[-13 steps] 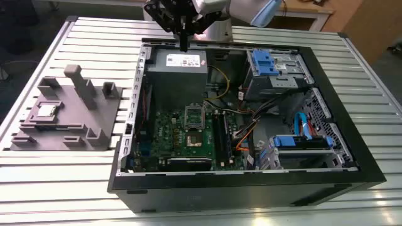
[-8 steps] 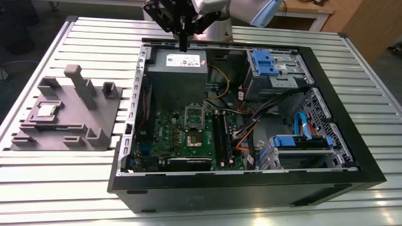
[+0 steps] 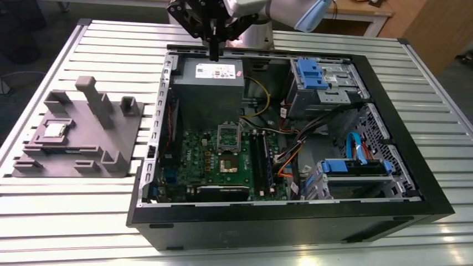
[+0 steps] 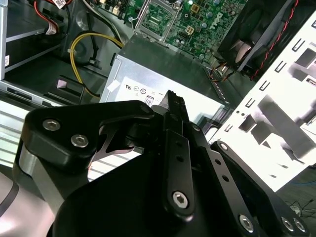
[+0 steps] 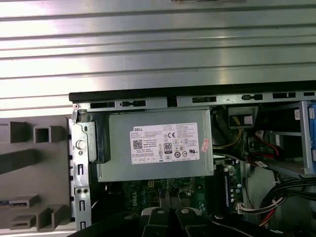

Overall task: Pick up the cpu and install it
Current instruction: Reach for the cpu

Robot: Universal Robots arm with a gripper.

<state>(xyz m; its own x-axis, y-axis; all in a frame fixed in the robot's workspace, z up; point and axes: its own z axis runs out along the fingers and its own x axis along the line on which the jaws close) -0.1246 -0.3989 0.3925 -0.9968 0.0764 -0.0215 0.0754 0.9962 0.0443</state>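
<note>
Jaws: pressed together, empty, above the power supply box (image 3: 208,72).
Cpu (image 3: 55,130): flat in the grey fixture (image 3: 118,136) on the tabletop (image 3: 111,44).
Direction: well apart from jaws, toward the exterior view's left.

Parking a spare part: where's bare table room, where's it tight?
Free: silver slatted table, exterior view's lower-left corner, bordered by grey moulded fixture and black computer case; plus slats beyond the fixture. Crowded: inside the case; black gripper over the grey power supply box.
</note>
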